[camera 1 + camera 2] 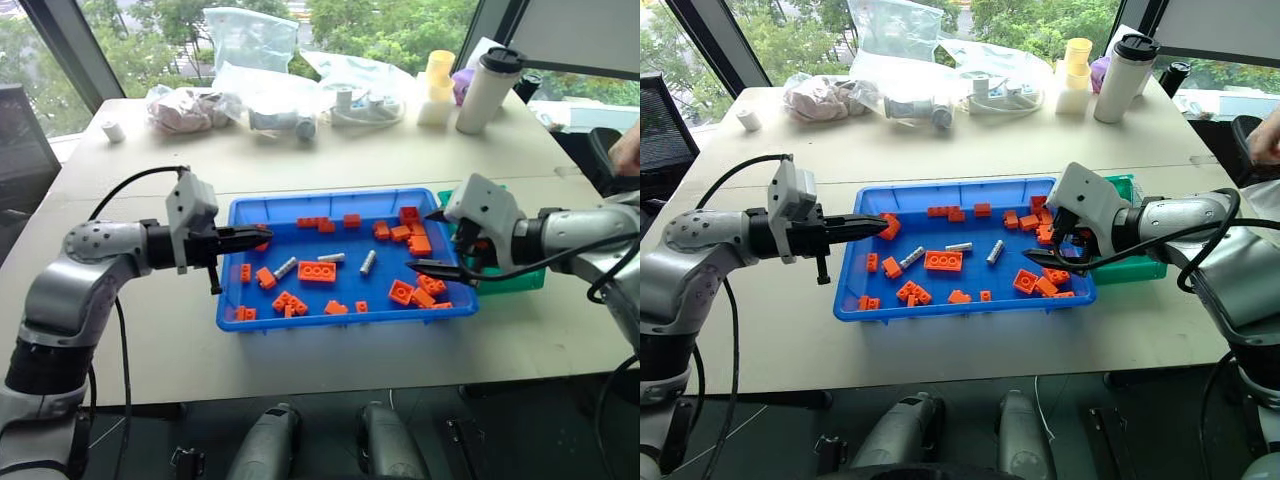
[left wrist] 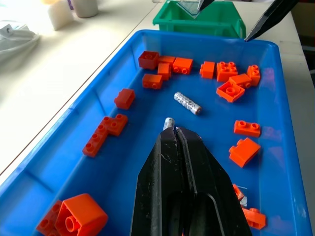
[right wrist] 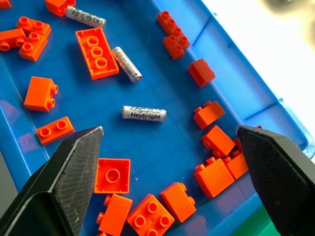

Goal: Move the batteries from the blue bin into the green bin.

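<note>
Three batteries (image 1: 331, 258) lie loose mid-tray in the blue bin (image 1: 340, 318) on the table (image 1: 300, 160), among orange bricks (image 1: 317, 271) — the green bin (image 1: 520, 282) sits just beside its right end. Right gripper (image 1: 433, 240) hangs over that end, jaws wide, holding nothing — left gripper (image 1: 262, 238) over the left rim, jaws pressed together, empty.

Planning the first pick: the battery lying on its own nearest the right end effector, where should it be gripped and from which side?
Grip the battery across its middle, coming from above with the open right end effector. It lies flat on the blue bin floor, with bare floor along both long sides, so a finger likely fits on each; its ends give less to pinch.
</note>
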Motion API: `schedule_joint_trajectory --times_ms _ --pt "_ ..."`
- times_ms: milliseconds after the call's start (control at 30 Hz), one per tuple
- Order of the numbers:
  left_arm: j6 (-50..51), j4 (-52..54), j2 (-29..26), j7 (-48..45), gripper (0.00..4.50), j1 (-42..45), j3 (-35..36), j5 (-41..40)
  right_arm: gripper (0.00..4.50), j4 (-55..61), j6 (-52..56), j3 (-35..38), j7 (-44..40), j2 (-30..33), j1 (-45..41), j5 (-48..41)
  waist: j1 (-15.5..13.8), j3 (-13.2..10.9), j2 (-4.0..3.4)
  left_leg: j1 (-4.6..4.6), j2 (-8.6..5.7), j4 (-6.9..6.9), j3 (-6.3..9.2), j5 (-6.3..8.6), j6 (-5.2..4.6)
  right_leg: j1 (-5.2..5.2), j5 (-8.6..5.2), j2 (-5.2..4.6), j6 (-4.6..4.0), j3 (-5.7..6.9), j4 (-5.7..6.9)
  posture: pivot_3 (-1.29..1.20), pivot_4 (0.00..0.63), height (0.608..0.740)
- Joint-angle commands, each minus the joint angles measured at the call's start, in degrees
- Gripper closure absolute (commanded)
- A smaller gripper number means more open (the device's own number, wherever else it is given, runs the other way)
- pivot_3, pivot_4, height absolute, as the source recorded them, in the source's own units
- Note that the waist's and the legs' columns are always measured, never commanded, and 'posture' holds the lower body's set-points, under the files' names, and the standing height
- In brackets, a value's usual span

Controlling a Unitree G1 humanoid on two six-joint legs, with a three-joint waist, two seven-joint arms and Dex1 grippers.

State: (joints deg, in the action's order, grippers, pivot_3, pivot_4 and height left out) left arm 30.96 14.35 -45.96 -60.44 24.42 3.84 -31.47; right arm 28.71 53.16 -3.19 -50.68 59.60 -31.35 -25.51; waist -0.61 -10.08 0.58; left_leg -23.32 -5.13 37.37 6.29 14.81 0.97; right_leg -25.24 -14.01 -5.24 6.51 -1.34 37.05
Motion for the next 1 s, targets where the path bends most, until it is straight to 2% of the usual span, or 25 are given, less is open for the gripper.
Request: schedule_joint_trajectory --times_ms 33,667,833,1000 --pt "-0.2 2.3 -0.9 -0.1 4.50 -0.2 2.2 -1.0 0.03 0.9 -1.1 -0.1 -0.4 -0.3 -1.5 0.2 -0.1 0.0 0.00 0.00 0.00 0.00 0.00 0.00 0.00 0.00 0.00 0.00 0.00 0.00 0.00 0.00 0.150 0.740" --pt "-0.4 2.9 -0.3 1.6 4.50 -0.4 2.2 -1.3 0.03 -2.3 -5.9 -7.8 -4.2 -3.1 -6.4 4.3 0.0 0.0 0.00 0.00 0.00 0.00 -0.01 0.00 -0.01 -0.01 0.00 0.00 0.00 0.00 0.00 0.00 0.150 0.740" --pt "-0.4 2.8 -0.3 1.9 4.50 -0.5 2.4 -1.4 0.03 -5.0 -7.7 -10.6 -5.5 -5.5 -9.2 6.0 0.1 0.0 0.00 0.00 0.00 0.00 0.00 0.00 0.00 -0.01 0.00 0.01 0.00 0.00 0.00 0.00 0.150 0.740" --pt "-0.4 2.6 -0.3 2.4 4.50 -0.6 2.5 -1.4 0.03 -11.2 -11.6 -16.1 -7.7 -11.2 -15.0 9.7 0.5 0.0 0.00 0.01 0.01 -0.02 0.00 -0.01 0.01 -0.04 0.00 0.03 0.00 0.00 0.02 0.00 0.150 0.740"
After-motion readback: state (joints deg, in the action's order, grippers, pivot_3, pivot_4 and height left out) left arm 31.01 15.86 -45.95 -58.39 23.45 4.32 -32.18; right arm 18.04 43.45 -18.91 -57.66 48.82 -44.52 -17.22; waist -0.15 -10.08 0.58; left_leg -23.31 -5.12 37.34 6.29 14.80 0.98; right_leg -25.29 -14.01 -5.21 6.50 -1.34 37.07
